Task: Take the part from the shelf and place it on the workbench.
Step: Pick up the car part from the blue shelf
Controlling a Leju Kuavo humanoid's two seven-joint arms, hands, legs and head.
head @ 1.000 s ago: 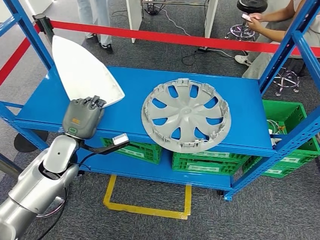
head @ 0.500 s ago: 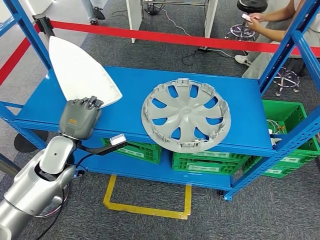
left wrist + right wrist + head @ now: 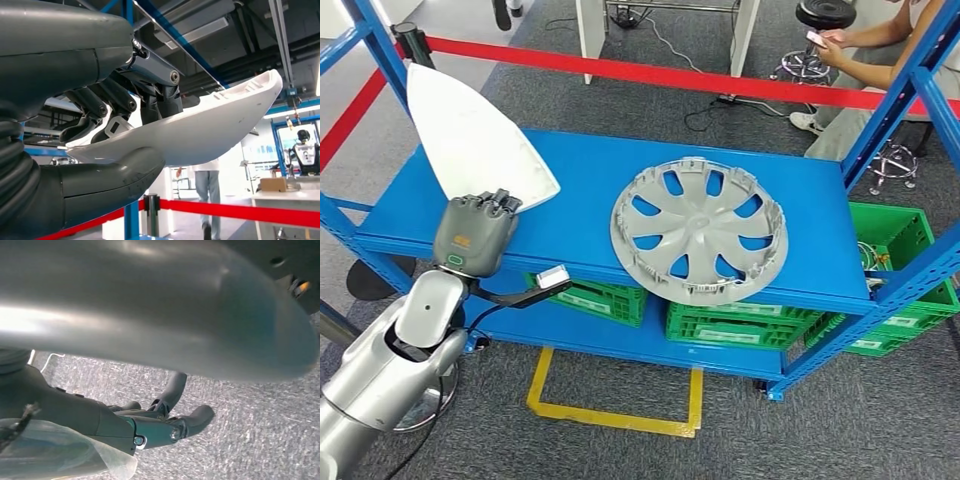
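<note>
Up at the blue shelf (image 3: 803, 215), the left hand (image 3: 475, 235) grasps the near corner of a white, wedge-shaped panel part (image 3: 475, 140), which tilts up and away over the shelf's left end. From the left wrist camera, the thumb (image 3: 102, 182) lies under the part (image 3: 211, 127) and the dark fingers (image 3: 113, 97) press on its other face, so the part is pinched between them. Beside it, well apart to the right, a grey wheel cover (image 3: 699, 230) lies flat on the shelf, its near rim overhanging the front edge. Green crates (image 3: 743, 322) sit on the lower level. The right hand (image 3: 158, 422) hangs above grey carpet with its fingers loosely apart, holding nothing. Behind a red barrier tape (image 3: 682, 75), a person (image 3: 860, 70) sits on a stool.
</note>
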